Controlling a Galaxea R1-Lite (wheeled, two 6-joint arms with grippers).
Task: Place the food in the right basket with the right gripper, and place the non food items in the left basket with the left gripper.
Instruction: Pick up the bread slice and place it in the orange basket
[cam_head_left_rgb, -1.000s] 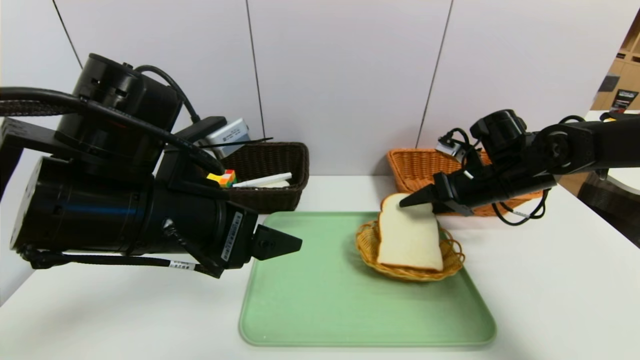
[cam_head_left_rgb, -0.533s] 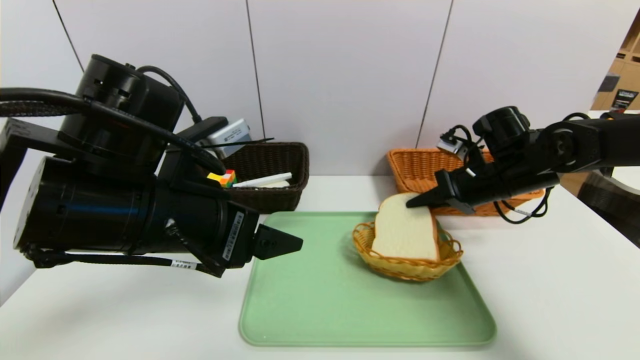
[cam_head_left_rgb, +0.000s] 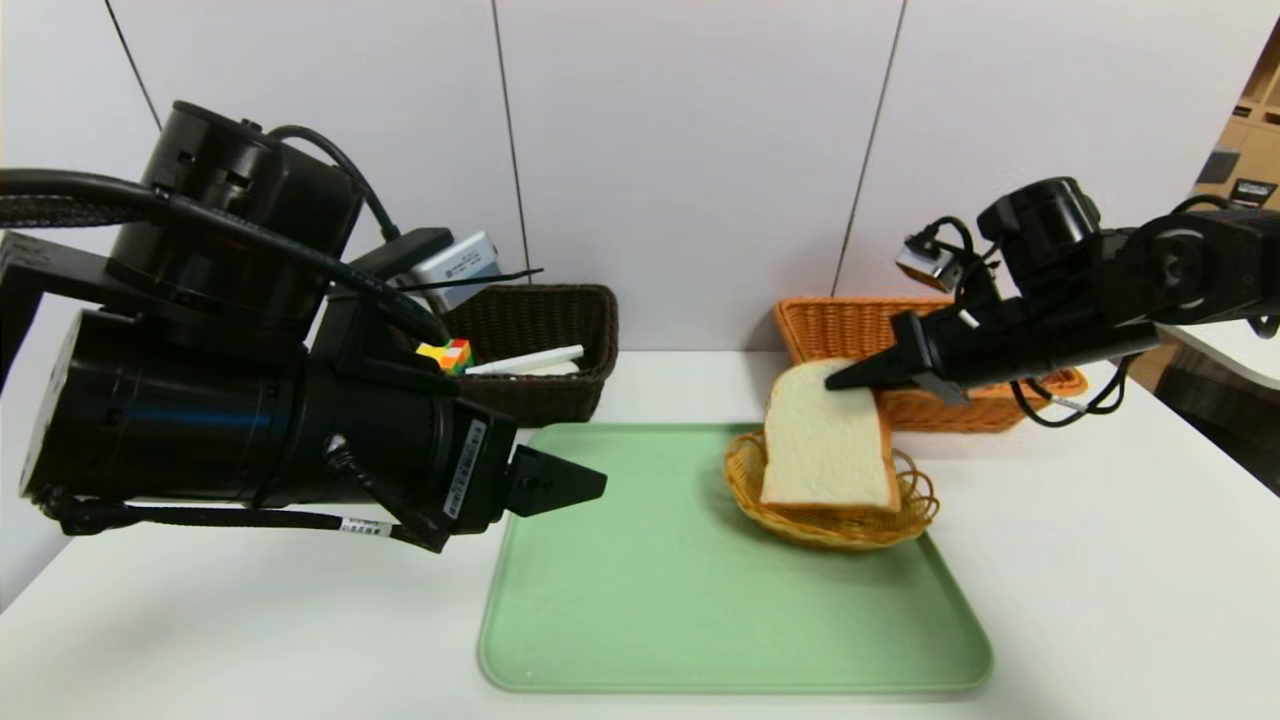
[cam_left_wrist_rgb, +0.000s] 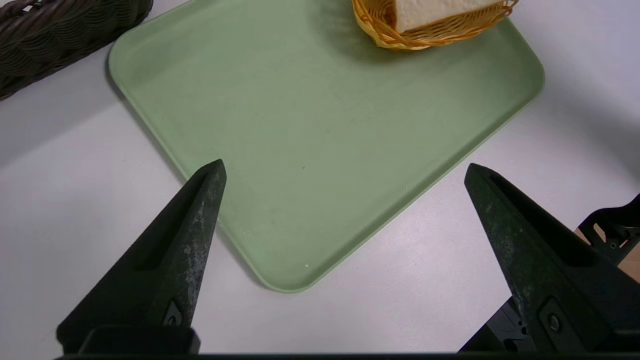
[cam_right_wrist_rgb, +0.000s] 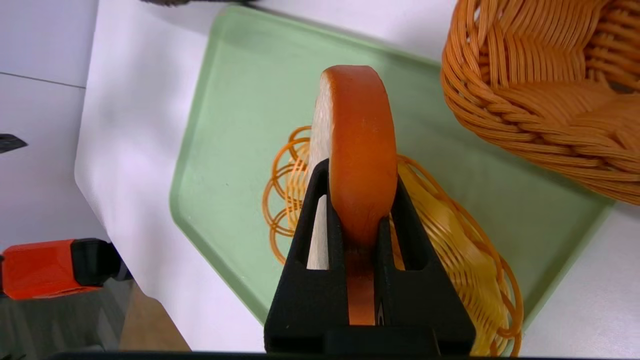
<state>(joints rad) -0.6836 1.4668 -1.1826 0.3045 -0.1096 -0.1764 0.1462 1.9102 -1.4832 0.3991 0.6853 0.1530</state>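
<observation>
The slice of bread is a thick, square-cut piece with a rounded top, a pale cream face and an orange-brown crust running round its rim; it stands nearly upright, its lower edge at the small woven wicker dish, whether touching it or just clear cannot be told; the dish sits on the far right part of the green tray, which lies in the middle of the white tabletop. The right tool is clamped on the slice's upper crust, one finger on each face, as the right wrist view shows with the crust pinched between the black fingers. Behind it, toward the far right of the tabletop, stands the orange wicker basket. The left tool hangs above the tabletop near the tray's near left corner, its fingers spread wide apart and holding nothing. Near the far edge to the left stands the dark brown basket, containing a multicoloured cube and a white pen-like stick.
</observation>
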